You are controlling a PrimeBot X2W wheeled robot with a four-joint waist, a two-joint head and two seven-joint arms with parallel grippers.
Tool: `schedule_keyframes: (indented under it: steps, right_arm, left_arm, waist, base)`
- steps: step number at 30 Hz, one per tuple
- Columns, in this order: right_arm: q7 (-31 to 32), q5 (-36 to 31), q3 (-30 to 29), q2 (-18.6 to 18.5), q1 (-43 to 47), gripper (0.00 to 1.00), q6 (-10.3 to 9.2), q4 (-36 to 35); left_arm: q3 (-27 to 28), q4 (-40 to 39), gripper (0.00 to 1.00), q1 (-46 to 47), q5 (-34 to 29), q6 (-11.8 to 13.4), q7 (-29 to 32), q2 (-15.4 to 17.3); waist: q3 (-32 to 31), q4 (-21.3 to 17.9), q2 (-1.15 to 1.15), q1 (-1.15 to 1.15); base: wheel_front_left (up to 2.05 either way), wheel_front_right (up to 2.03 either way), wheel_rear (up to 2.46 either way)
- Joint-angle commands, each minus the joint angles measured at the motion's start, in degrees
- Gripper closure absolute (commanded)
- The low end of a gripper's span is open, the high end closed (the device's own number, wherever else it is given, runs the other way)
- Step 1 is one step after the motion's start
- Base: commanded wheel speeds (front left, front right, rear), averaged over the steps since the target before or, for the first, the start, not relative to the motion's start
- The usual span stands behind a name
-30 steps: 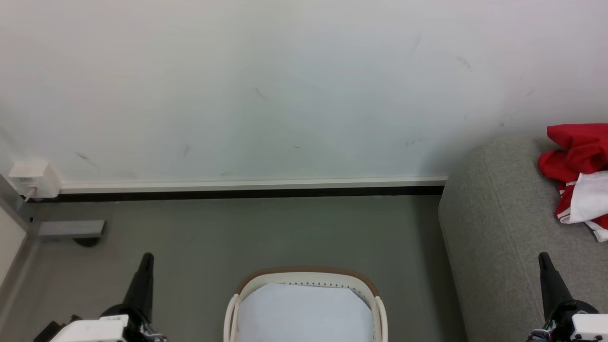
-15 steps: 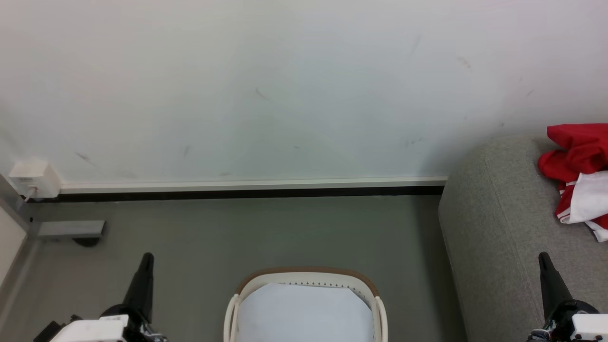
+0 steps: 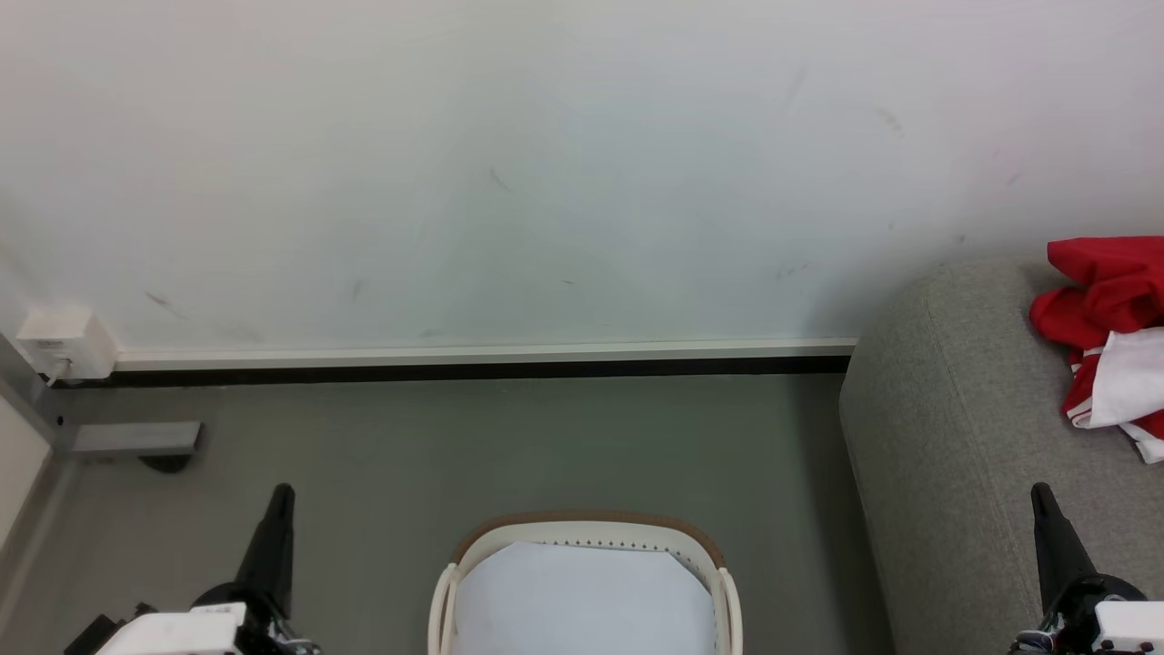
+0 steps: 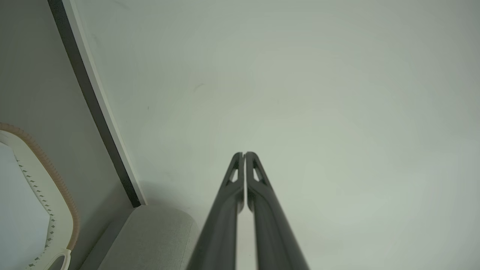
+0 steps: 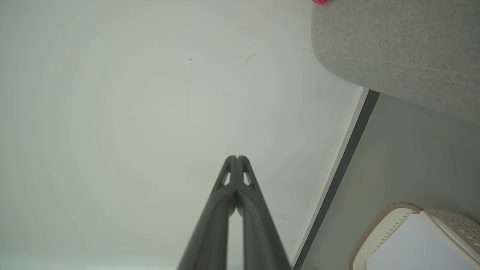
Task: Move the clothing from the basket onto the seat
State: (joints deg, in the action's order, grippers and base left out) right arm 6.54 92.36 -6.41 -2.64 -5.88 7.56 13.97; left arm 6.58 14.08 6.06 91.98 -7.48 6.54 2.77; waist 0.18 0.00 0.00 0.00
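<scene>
Our left tool and right tool sit closed, empty; crumpled red clothing, cut off, tops the textured seat.

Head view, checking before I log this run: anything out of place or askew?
Nothing spilled or damaged. The clothing lies crumpled on the seat, cut off by the right edge; the basket holds a white sheet.

Red-and-white clothing lies crumpled on the grey seat, beyond the jaws of the right gripper; the cream basket stands upright to their left.
</scene>
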Motion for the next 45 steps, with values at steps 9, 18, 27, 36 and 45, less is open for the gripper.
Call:
schedule_keyframes:
  steps: [9,18,27,36,45]
  right_arm:
    - [0.2,0.1,-0.2,-0.4,-0.8,1.0,-0.14,0.1]
    - [0.2,0.1,-0.2,-0.4,-0.8,1.0,-0.14,0.1]
    - [0.2,0.1,-0.2,-0.4,-0.8,1.0,-0.14,0.1]
    - [0.2,0.1,-0.2,-0.4,-0.8,1.0,-0.14,0.1]
    - [0.2,0.1,-0.2,-0.4,-0.8,1.0,-0.14,0.1]
  left_arm:
    - [0.1,0.0,1.0,0.4,0.8,-0.2,0.2,0.1]
    - [0.1,0.0,1.0,0.4,0.8,-0.2,0.2,0.1]
    - [0.1,0.0,1.0,0.4,0.8,-0.2,0.2,0.1]
    - [0.1,0.0,1.0,0.4,0.8,-0.2,0.2,0.1]
    - [0.1,0.0,1.0,0.4,0.8,-0.2,0.2,0.1]
  waist:
    - [0.0,0.0,0.0,0.0]
    - [0.0,0.0,0.0,0.0]
    - [0.0,0.0,0.0,0.0]
    - [0.0,0.0,0.0,0.0]
    - [0.0,0.0,0.0,0.0]
  base:
    - [0.0,0.0,0.0]
    - [0.0,0.0,0.0]
    - [0.0,0.0,0.0]
    - [0.0,0.0,0.0]
    - [0.0,0.0,0.0]
